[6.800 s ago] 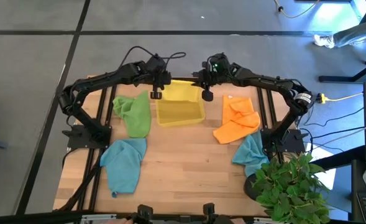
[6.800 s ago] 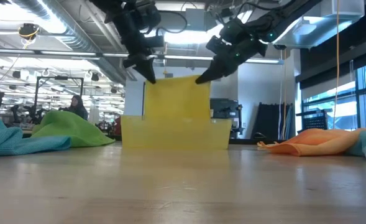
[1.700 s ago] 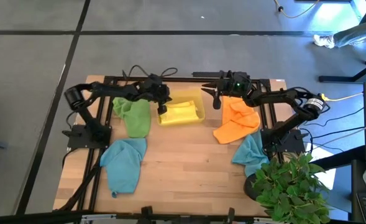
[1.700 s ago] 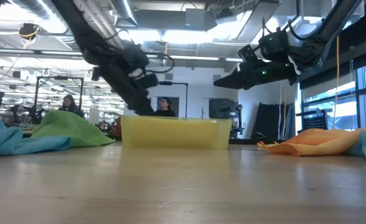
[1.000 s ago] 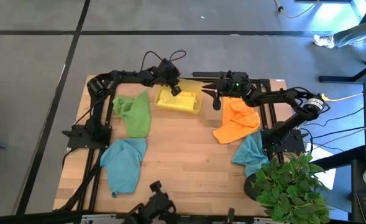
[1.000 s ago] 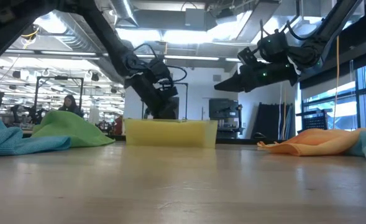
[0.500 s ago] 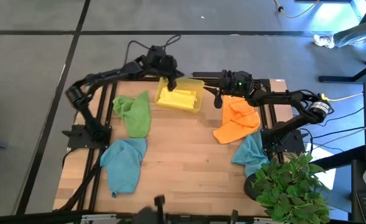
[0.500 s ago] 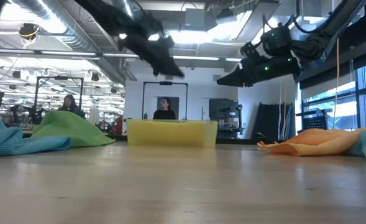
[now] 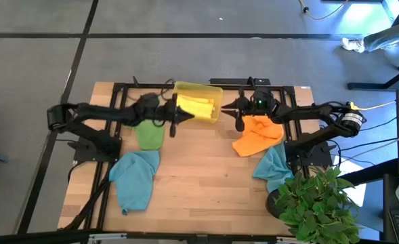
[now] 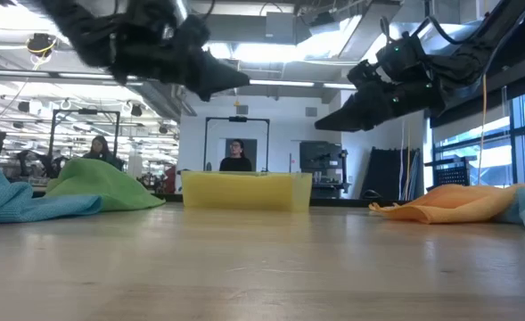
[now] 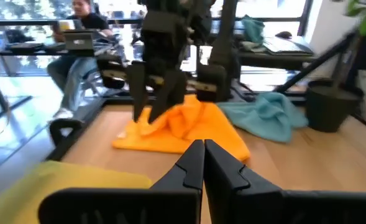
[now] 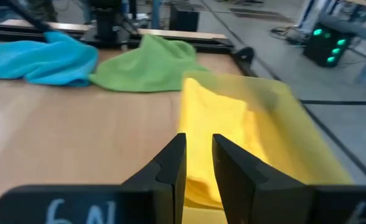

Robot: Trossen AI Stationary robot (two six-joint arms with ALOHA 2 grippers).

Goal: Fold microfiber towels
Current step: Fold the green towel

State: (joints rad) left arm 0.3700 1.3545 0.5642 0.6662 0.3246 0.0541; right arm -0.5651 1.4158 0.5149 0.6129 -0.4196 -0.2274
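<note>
**Both grippers raised near the tray, nothing held**

In the high view the yellow tray (image 9: 200,108) is seen at top centre of the table (image 9: 199,190), with the folded yellow towel (image 9: 198,105) lying inside it. The left gripper (image 9: 183,116) is placed just left of the tray, fingers pressed together and empty; it is motion-blurred in the low view (image 10: 231,78). The right gripper (image 9: 225,107) is seen just right of the tray, above the table, fingers slightly apart with nothing between them.

The green towel (image 9: 148,132) is left of centre, partly covered by the left arm. The orange towel (image 9: 257,135) is right of centre, its upper edge overlapped by the right arm. One teal towel (image 9: 135,177) lies lower left; the other teal towel (image 9: 274,168) lower right is partly hidden by a potted plant (image 9: 314,203).

In the low view the tray wall hides the yellow towel. A person (image 10: 236,157) is visible behind the table, small and indistinct.
</note>
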